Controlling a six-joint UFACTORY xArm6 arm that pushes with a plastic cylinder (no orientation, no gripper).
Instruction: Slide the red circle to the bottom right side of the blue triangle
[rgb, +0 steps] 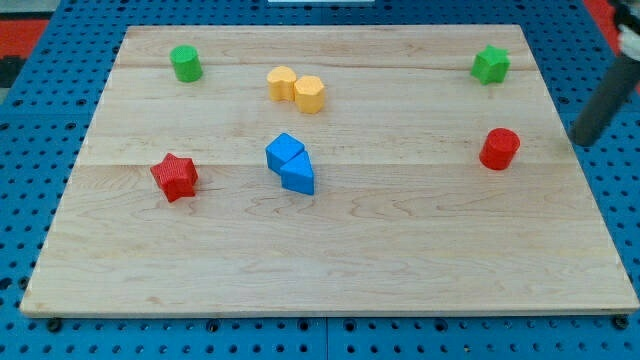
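The red circle (499, 148) stands on the wooden board at the view's right. The blue triangle (298, 176) lies near the middle, touching a blue cube (284, 152) just above and left of it. My tip (581, 140) is at the board's right edge, to the right of the red circle with a gap between them. The dark rod slants up toward the view's top right corner.
A red star (175, 176) lies at the left. A green cylinder (186, 63) is at the top left and a green star (490, 65) at the top right. Two yellow blocks (296, 88) touch each other at top centre. The wooden board (330, 260) rests on blue pegboard.
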